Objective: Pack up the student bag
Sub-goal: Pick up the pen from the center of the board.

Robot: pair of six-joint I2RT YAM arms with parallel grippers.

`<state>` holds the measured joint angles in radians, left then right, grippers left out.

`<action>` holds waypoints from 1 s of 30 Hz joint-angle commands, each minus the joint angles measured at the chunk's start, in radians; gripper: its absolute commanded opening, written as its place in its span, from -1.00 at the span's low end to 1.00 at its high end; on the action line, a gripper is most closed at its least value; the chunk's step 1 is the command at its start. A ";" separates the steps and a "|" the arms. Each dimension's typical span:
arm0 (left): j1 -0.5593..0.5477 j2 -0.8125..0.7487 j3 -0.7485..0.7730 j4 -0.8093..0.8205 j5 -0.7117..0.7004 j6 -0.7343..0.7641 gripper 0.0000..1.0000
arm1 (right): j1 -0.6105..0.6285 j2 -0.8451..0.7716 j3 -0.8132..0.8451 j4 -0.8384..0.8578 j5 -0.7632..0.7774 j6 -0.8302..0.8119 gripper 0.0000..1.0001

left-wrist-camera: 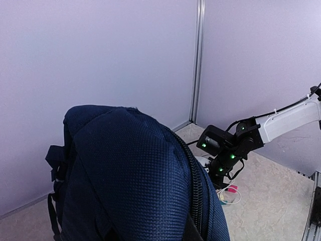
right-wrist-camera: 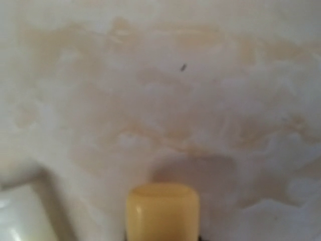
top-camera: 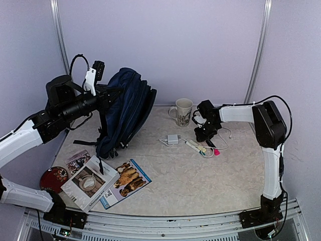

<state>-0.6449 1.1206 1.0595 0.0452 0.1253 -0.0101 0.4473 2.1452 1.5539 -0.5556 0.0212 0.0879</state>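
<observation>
The student bag, navy blue, stands tilted at the back left of the table. It fills the left wrist view with its zipper running down the right side. My left gripper is at the bag's top and seems shut on the fabric; its fingers are hidden. My right gripper is low over the table at centre right, among small items. In the right wrist view a yellow capped marker sticks out from between the jaws, just above the table top.
A patterned mug stands behind the right gripper. A white charger with its cable and a pink item lie nearby. Magazines and a booklet, a black strap of the bag and a red round disc lie front left.
</observation>
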 commanded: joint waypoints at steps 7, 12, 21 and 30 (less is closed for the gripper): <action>0.074 -0.056 -0.045 0.102 0.109 -0.013 -1.00 | 0.025 -0.051 -0.014 -0.043 0.020 0.048 -1.00; 0.075 -0.076 -0.070 0.127 0.160 0.000 -1.00 | 0.050 -0.213 -0.071 -0.003 0.027 0.042 -1.00; 0.074 -0.066 -0.085 0.132 0.168 -0.003 -1.00 | 0.145 -0.640 -0.292 0.508 -0.241 0.016 -1.00; 0.074 -0.066 -0.099 0.142 0.182 -0.016 -1.00 | 0.263 -0.631 -0.234 0.884 -0.442 0.026 -1.00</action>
<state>-0.5831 1.0599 0.9691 0.1059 0.3130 -0.0227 0.6930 1.4582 1.2877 0.1242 -0.2958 0.0948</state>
